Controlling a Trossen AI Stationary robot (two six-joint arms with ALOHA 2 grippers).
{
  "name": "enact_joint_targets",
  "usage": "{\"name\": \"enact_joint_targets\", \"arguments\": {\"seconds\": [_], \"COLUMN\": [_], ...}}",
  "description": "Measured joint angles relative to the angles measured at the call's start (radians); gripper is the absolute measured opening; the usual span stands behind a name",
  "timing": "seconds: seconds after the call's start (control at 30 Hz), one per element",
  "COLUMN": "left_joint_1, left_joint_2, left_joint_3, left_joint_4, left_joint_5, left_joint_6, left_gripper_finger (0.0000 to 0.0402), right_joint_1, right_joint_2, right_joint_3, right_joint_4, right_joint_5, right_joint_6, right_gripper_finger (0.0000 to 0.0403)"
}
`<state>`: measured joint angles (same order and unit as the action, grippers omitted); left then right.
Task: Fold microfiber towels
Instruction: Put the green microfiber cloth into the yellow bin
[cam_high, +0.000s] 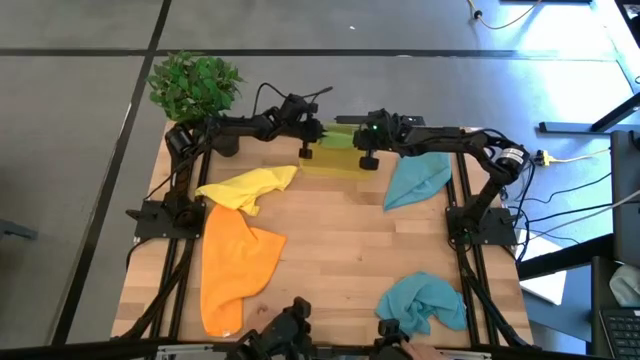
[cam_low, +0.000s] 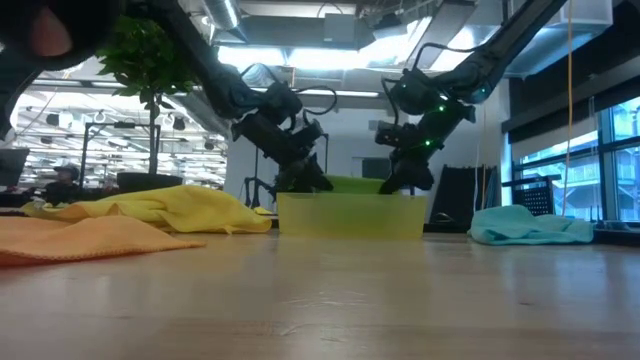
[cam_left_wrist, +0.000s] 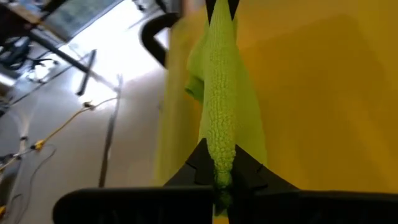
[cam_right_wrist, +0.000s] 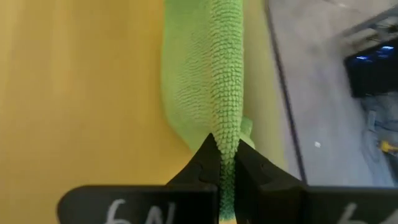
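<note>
Both grippers pinch the green towel (cam_right_wrist: 214, 74) at opposite ends: the left gripper (cam_left_wrist: 219, 180) has its fingers pressed together on a bunched edge, and the right gripper (cam_right_wrist: 225, 168) is clamped the same way on the other end, so the cloth runs as a narrow ridge between them. Directly below both grippers sits the bin (cam_high: 338, 160), at the far edge of the counter (cam_high: 340, 260), and the green towel hangs over or into it; in the low view its green edge shows just above the bin's rim, but how much rests inside cannot be told, nor whether anything else lies in there. The likely trouble is that each grip looks like a thin pinch on a gathered fold, so a pull apart could slip one end free and drop the towel back into the bin. Lifting unevenly could also drag cloth against the rim and tip or shove the light bin. If the held points are not true corners, the towel will spread crooked. Just beside the left gripper, toward the near side, lies the yellow towel (cam_high: 250, 186), with the orange towel (cam_high: 235, 265) touching it further on. One teal towel (cam_high: 416, 180) lies beside the right gripper; another teal towel (cam_high: 425, 300) is well apart, at the near edge.
</note>
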<state>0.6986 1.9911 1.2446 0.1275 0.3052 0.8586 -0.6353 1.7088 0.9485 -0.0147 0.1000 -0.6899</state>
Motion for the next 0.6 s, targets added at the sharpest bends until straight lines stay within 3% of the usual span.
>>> {"name": "enact_joint_targets", "arguments": {"seconds": [0.33, 0.6], "left_joint_1": [-0.016, -0.018], "left_joint_2": [0.000, 0.000], "left_joint_3": [0.000, -0.001], "left_joint_4": [-0.076, -0.132], "left_joint_5": [0.047, 0.053], "left_joint_6": [0.016, 0.008], "left_gripper_finger": [0.0059, 0.0121], "right_joint_1": [0.005, 0.005], "right_joint_2": [0.001, 0.001], "right_joint_3": [-0.035, -0.034], "right_joint_4": [-0.065, -0.105], "right_joint_5": [-0.110, -0.241], "right_joint_6": [-0.001, -0.001], "right_gripper_finger": [0.0017, 0.0099]}}
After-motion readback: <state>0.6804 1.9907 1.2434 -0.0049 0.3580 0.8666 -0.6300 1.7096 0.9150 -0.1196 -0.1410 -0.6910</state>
